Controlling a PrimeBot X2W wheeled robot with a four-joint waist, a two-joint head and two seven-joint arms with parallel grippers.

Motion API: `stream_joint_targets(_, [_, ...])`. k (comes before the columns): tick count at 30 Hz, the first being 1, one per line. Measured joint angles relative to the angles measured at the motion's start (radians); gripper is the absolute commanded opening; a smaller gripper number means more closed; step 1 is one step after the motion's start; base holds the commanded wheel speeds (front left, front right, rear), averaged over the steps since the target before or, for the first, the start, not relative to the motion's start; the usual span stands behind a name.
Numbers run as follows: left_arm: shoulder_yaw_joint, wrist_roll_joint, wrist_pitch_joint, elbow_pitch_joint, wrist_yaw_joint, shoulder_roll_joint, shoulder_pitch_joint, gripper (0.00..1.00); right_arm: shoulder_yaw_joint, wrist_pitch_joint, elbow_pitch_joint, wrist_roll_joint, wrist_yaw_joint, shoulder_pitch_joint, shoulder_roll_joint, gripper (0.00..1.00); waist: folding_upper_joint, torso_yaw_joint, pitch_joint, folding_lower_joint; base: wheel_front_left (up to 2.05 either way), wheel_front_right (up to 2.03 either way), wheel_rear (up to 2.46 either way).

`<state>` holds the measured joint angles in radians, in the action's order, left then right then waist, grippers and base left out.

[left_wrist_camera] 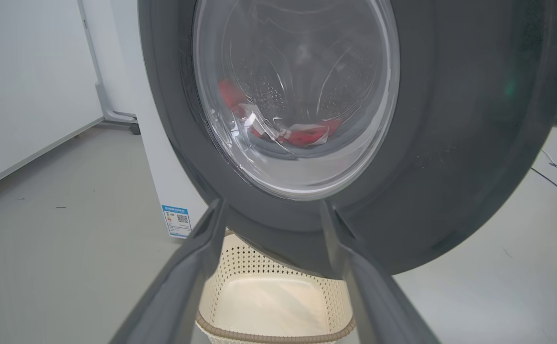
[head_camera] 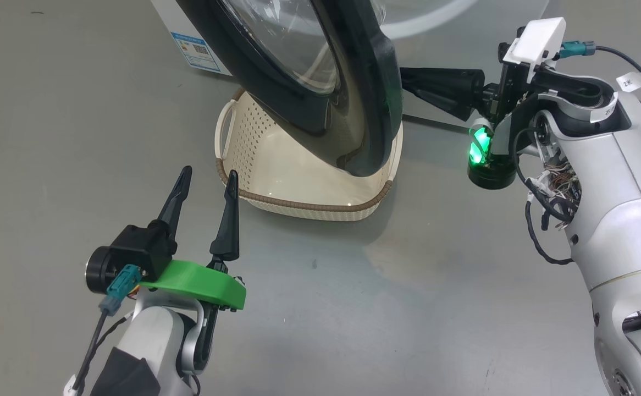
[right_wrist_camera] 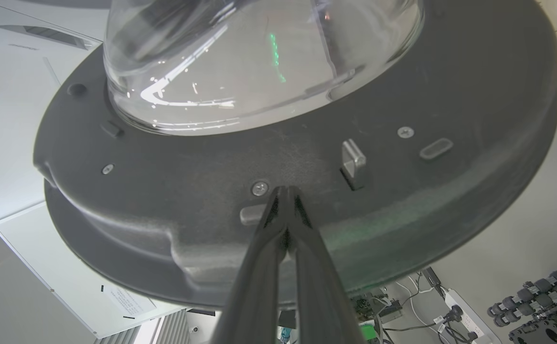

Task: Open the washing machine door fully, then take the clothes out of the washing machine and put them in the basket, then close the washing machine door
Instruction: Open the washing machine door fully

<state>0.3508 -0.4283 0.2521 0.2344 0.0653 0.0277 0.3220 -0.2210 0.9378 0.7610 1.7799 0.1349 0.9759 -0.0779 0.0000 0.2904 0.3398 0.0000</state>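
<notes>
Door (head_camera: pixel 378 82) half-open, hangs over basket (head_camera: pixel 309 207), blocking its top. R claw (right_wrist_camera: pixel 285 192) pressed together, tips on door's inner rim. L claw (head_camera: pixel 209 174) spread, empty, beside basket. Clothes (left_wrist_camera: pixel 302 136) inside washer (left_wrist_camera: pixel 164 181). Grey floor (head_camera: pixel 353 308), white wall (left_wrist_camera: pixel 20 71).

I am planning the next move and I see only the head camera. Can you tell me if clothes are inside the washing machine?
Observer: Yes. The left wrist view shows red clothes inside the washing machine, seen through the glass of the door.
Operator: Where exactly is the right claw?
Observer: In the right wrist view the right claw is shut, its tips at the door's inner face beside a screw, with the latch a little to the side.
Operator: Is something in the basket?
Observer: No. In the left wrist view, the part of the basket floor that shows is bare.
</notes>
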Motion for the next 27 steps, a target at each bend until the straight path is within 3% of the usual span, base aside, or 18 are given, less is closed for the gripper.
stream_joint_targets(27, [0.011, 0.007, 0.0, 0.0, 0.0, 0.0, -0.022, 1.0, -0.32, -0.081, -0.156, 0.25, 0.0, -0.099, 0.001, 0.0, 0.0, 0.017, -0.028, 0.0, 0.0, 0.0, 0.0])
